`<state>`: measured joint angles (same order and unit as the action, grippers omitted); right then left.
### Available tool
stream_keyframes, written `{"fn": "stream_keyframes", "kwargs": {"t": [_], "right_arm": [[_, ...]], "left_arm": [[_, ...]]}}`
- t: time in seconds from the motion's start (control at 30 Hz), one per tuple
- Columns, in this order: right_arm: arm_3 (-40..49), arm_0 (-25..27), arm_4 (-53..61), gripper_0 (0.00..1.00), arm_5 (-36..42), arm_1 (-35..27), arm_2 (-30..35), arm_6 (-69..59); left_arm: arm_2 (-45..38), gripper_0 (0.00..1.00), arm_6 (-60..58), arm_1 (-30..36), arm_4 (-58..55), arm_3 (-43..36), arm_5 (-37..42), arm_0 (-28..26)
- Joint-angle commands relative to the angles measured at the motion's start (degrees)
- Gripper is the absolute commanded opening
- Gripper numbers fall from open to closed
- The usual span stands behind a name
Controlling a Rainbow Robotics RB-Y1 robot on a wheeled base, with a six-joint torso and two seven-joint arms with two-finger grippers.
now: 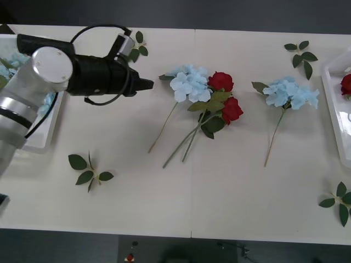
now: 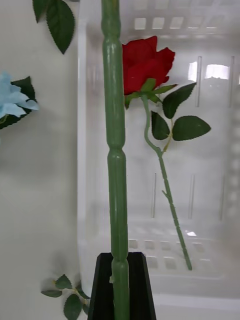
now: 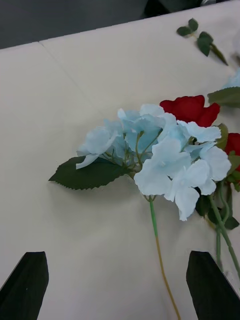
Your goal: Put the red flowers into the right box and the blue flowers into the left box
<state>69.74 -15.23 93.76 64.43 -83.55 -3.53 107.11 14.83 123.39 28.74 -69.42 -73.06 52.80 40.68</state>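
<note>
The desk [image 1: 164, 208] is a broad, matte cream slab with a faint seam down its middle. At its left edge sits the left box [image 1: 46, 131], smooth white plastic with a rounded rim, already holding pale blue heads. At the right edge is the right box [image 2: 200, 235], translucent white with a slotted floor; one red rose lies inside it on a thin, thorny stem.

Both sorting steps look to be in hand. The left pincer [image 3: 117, 285] hovers over the left-centre of the desk, its black fingers spread wide apart, facing the nearest of the blue flowers [image 3: 155, 155]: a fluffy cluster of papery petals on a wiry tan-green stem. The next move probably calls for lowering onto that thin stem and closing without snagging the two red flowers [image 1: 226, 96] that touch it on its right. Another blue cluster lies alone farther right.

The right pincer [image 2: 120, 285] is clamped on a ridged green plastic stem held over the right box; its bloom is out of sight. Letting go over the tray seems the next step there.

Loose leaf sprigs [image 1: 88, 170] lie scattered near the edges.
</note>
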Motion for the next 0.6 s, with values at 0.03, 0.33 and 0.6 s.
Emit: {"fn": "stream_keyframes", "kwargs": {"t": [0.03, 0.33, 0.6], "right_arm": [[-0.8, -0.4, -2.5, 0.0, -2.5, 0.1, 0.0, -1.3], [-2.0, -0.4, -3.6, 0.28, -8.1, 0.1, -2.5, -1.6], [-1.8, -0.4, -3.6, 1.0, -8.5, 0.1, -2.5, -1.5]], "left_arm": [[0.6, 0.8, -9.3, -7.3, 15.4, -1.4, -0.2, 2.2], [6.5, 0.8, -21.8, -15.5, 33.6, 3.5, -2.0, 3.6], [8.8, 0.8, -22.3, -19.3, 38.7, 10.7, -6.5, 5.1]]}}
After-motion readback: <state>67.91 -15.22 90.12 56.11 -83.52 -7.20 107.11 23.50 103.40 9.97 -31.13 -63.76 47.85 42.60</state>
